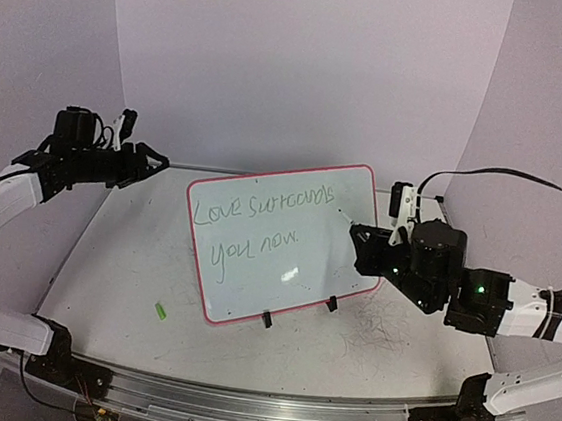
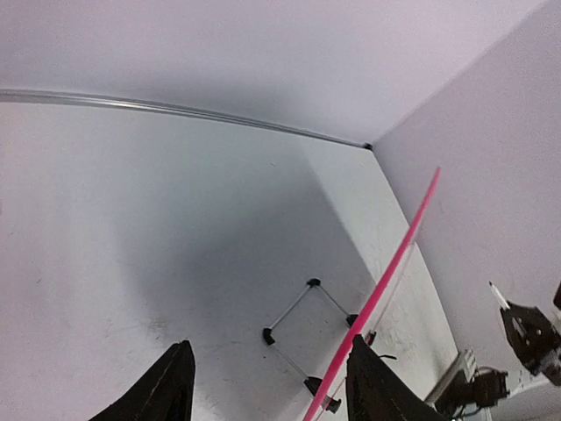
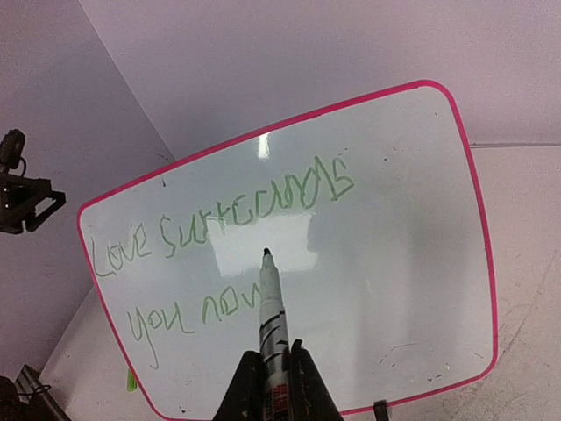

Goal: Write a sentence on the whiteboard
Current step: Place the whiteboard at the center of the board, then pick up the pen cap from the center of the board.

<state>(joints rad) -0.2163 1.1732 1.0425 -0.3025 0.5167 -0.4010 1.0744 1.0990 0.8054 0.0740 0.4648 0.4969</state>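
The whiteboard (image 1: pixel 301 263) stands tilted on two black clip feet at the table's middle. It also shows in the right wrist view (image 3: pixel 403 246), and its pink rim shows edge-on in the left wrist view (image 2: pixel 390 281). The sentence (image 1: pixel 260 216) in green reads "Love surrounds you now" in two lines (image 3: pixel 219 219). My right gripper (image 3: pixel 273 358) is shut on a white marker (image 3: pixel 272 303). The marker's dark tip points at the board just right of "now"; I cannot tell if it touches. My left gripper (image 2: pixel 267 381) is open and empty, raised behind the board's left side (image 1: pixel 150 164).
A small green cap (image 1: pixel 161 311) lies on the table left of the board's front. Grey scribble marks (image 1: pixel 379 326) cover the table at right. A wire stand (image 2: pixel 307 338) props the board from behind. Walls close in on three sides.
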